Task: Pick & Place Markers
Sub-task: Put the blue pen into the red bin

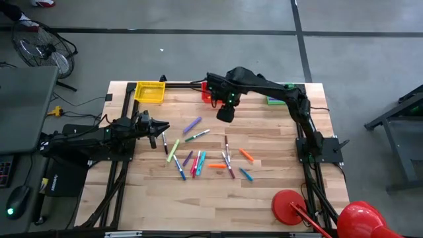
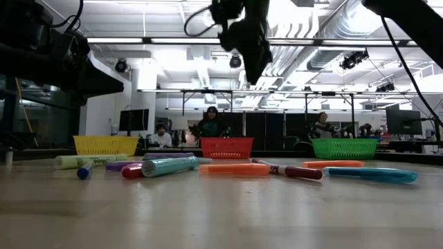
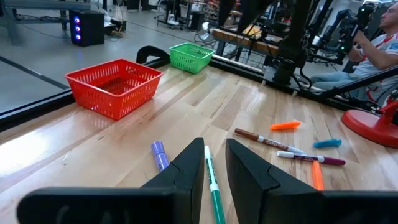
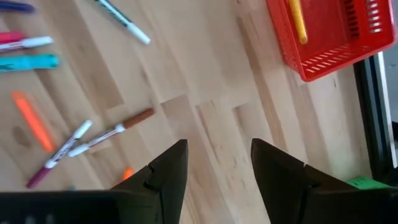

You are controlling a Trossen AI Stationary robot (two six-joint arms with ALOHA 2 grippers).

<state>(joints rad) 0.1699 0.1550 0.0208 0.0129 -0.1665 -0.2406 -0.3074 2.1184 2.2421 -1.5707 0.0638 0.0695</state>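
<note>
Mostly we see the markers as thin capped sticks in purple, green, orange, blue and pink, scattered loose over the middle of the wooden table. Our right gripper hangs empty, fingers apart, near the red basket, where a yellow marker lies. Our left gripper holds nothing, fingers narrowly parted.

The right arm hides most of the red basket and green basket from above.
</note>
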